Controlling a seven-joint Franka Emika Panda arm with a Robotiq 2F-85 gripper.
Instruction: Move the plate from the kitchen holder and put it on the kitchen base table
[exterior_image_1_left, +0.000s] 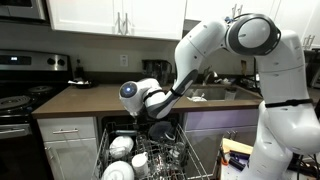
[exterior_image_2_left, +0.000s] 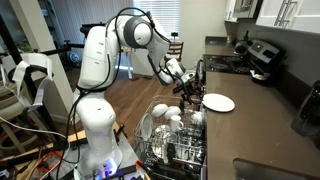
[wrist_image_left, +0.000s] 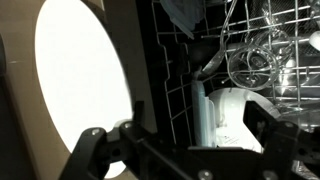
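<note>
- Claw (wrist_image_left: 180, 128): 2 dark fingers (wrist_image_left: 90, 150) spread wide apart. Nothing is between them and it holds nothing.
- Claw, wrist view: it comes in from the bottom edge. 1 finger lies over the lower rim of the plate (wrist_image_left: 80, 80) in the picture, the other over the rack (wrist_image_left: 172, 95). Whether the finger touches the plate cannot be told.
- Claw, exterior view (exterior_image_2_left: 190, 90): it hangs at the front edge of the bench (exterior_image_2_left: 265, 125), just beside the plate and above the rack.
- Claw, exterior view (exterior_image_1_left: 160, 128): it shows as a dark shape low in front of the bench, over the rack. The plate cannot be made out in this view.
- Plate (exterior_image_2_left: 218, 103): 1, white and round. It lies flat on the bench near its front edge, outside the rack.
- Rack (exterior_image_2_left: 190, 152): pale wire, drawn out below the bench level. It holds white dishes (exterior_image_2_left: 160, 112), a clear glass (wrist_image_left: 250, 60) and a white mug (wrist_image_left: 235, 110).
- Bench (exterior_image_1_left: 90, 100): long, flat and brown, with white cabinet fronts (exterior_image_1_left: 70, 135) beneath.
- Stove (exterior_image_1_left: 20, 85): black, standing at 1 end of the bench.
- Arm (exterior_image_1_left: 215, 40): white, bent down from the shoulder toward the rack.
</note>
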